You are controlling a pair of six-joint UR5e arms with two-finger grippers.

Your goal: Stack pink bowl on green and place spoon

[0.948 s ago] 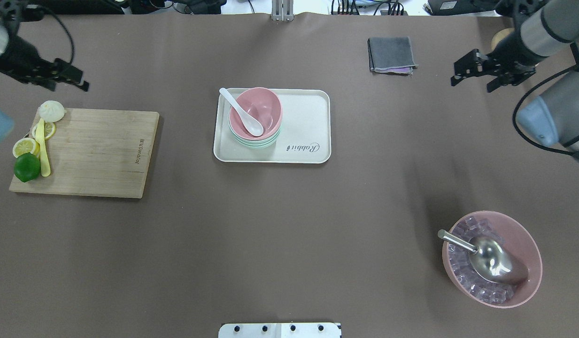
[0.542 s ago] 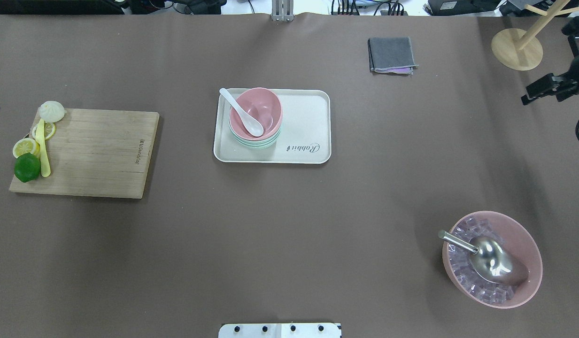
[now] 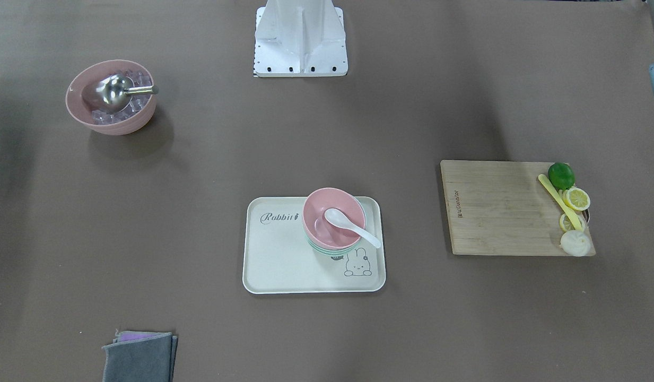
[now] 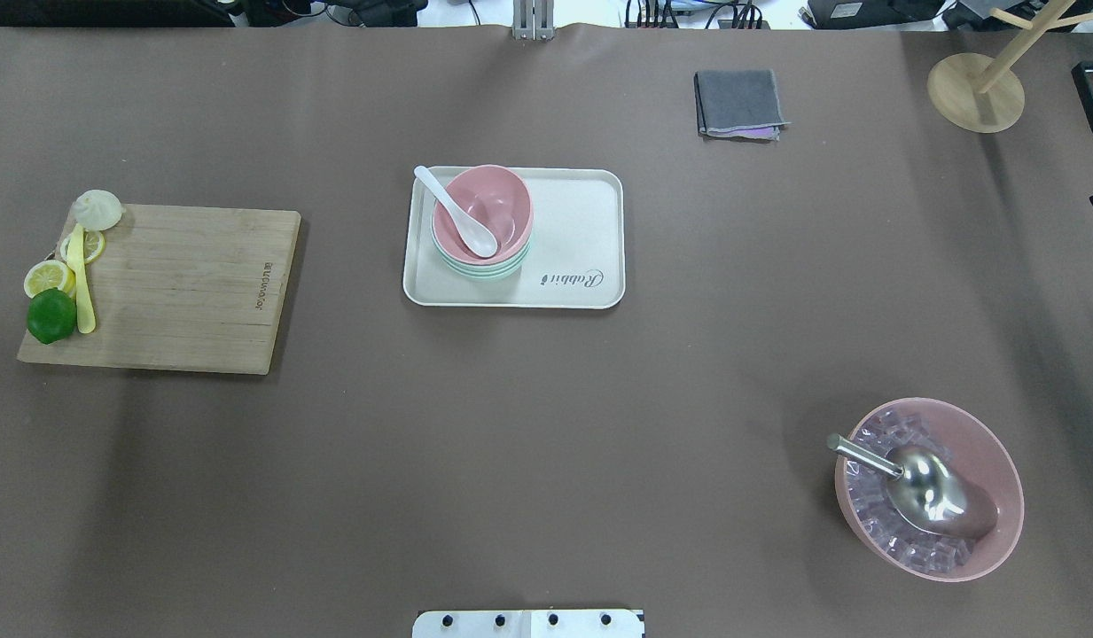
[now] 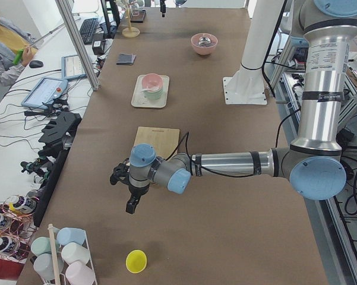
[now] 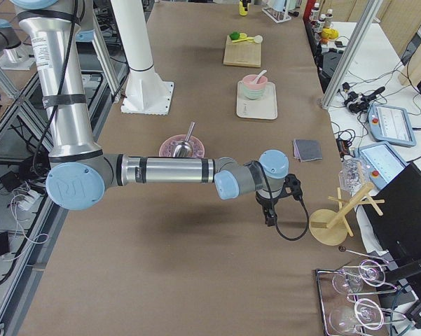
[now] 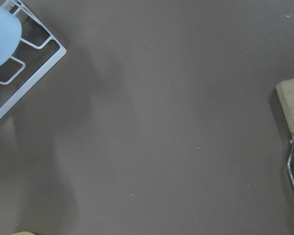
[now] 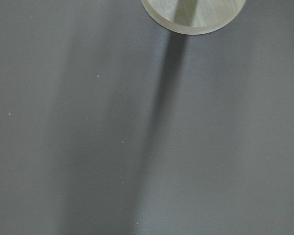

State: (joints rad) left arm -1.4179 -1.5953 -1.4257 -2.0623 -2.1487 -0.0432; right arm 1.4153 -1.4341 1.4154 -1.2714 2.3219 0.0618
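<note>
The pink bowl (image 4: 497,206) sits stacked on the green bowl (image 4: 480,268) at the left end of the cream tray (image 4: 573,230). The white spoon (image 4: 457,217) lies in the pink bowl with its handle over the rim. The stack also shows in the front view (image 3: 332,215). My left gripper (image 5: 131,205) hangs over bare table just beyond the cutting board, seen only in the left side view. My right gripper (image 6: 270,218) hovers near the wooden stand, far from the tray. I cannot tell whether either is open or shut.
A cutting board (image 4: 183,283) with a lime and lemon slices lies at the left. A large pink bowl of ice with a metal scoop (image 4: 927,487) stands front right. A grey cloth (image 4: 739,104) and a wooden stand (image 4: 976,93) are at the back right.
Both arms have drawn outward away from the tray. The left has left the overhead view; the right is only a sliver at its right edge. Bowls and spoon have not moved.
</note>
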